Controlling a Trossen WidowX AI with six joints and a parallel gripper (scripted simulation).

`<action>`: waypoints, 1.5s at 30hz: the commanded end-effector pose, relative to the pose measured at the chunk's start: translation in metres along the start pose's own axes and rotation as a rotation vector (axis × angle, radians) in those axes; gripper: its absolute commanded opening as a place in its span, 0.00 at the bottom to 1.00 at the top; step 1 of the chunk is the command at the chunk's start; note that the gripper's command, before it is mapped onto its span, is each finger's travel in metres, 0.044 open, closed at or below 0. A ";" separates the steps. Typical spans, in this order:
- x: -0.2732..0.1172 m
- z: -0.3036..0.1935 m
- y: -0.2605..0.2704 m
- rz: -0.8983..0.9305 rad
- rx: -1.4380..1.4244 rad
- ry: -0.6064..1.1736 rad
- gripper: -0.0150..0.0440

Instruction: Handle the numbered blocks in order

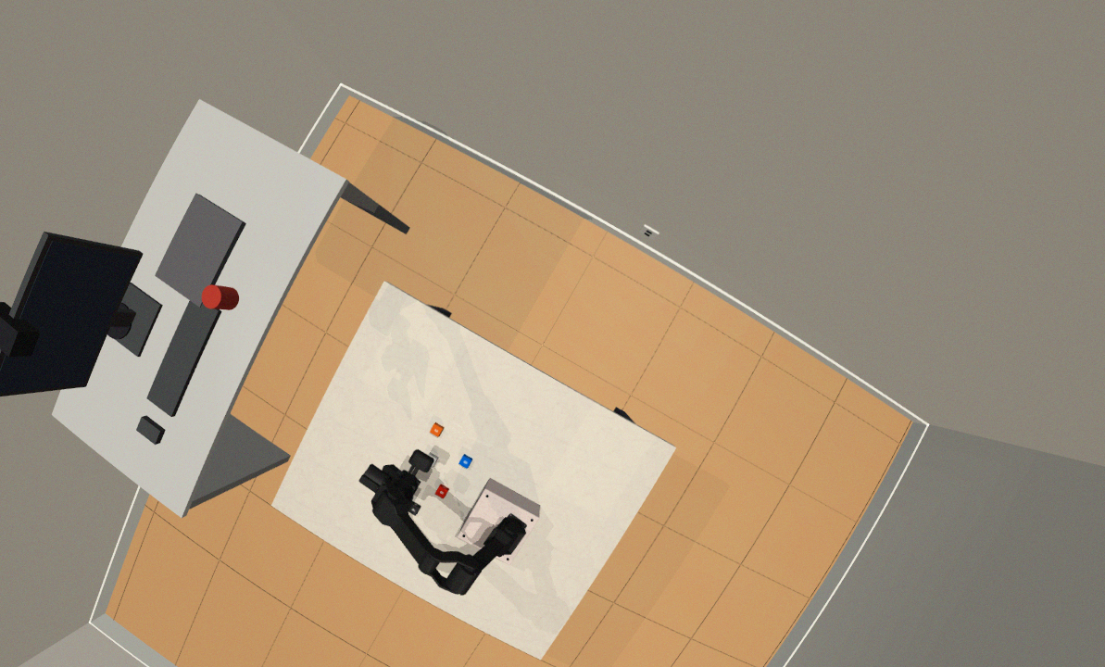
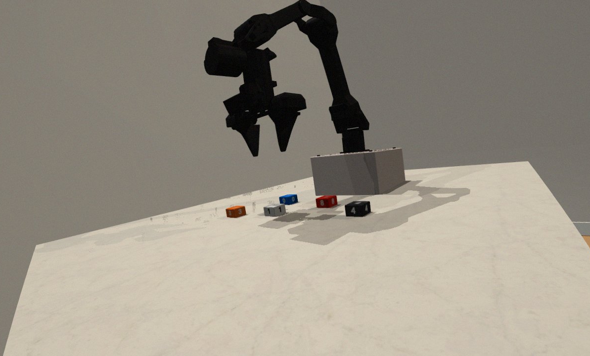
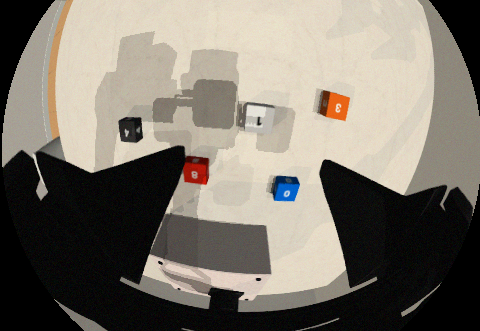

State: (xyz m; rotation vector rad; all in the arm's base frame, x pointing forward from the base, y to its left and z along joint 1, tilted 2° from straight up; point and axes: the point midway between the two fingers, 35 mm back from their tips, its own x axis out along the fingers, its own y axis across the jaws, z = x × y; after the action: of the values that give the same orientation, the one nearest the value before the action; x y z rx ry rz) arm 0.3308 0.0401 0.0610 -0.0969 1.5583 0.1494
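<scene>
In the wrist view, the small white cube-like block [image 3: 259, 118] is seen near centre on the pale marble bench [image 1: 539, 447] [image 2: 288, 283] [image 3: 300, 21], its "1" printed upside down; no long axis can be made out. From the top it is largely hidden by the black gripper [image 1: 425, 484] [image 2: 269, 154] [image 3: 252, 161], held nearly fully open above, nothing gripped. "3", "0", "8" and "4" are read on the orange block [image 1: 436, 429] [image 2: 235, 211] [image 3: 335, 105], blue block [image 1: 465, 460] [image 2: 288, 199] [image 3: 286, 189], red block [image 1: 441, 491] [image 2: 326, 201] [image 3: 196, 170] and black block [image 2: 357, 208] [image 3: 131, 129].

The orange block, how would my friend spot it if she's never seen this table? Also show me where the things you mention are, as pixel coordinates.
Find the big pale table [image 1: 539, 422] [image 2: 288, 274] [image 3: 280, 21] with the black robot arm. Five small blocks sit on it. Hers is the orange one [image 1: 436, 429] [image 2: 235, 211] [image 3: 337, 106], past the white block from the black block, and only it shows a 3.
</scene>
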 end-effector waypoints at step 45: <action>0.001 -0.101 -0.057 -0.006 -0.003 0.009 0.93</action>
State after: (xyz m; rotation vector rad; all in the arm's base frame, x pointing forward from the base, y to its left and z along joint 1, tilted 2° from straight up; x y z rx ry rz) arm 0.2517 -0.0344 0.0605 -0.1072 1.5698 0.1512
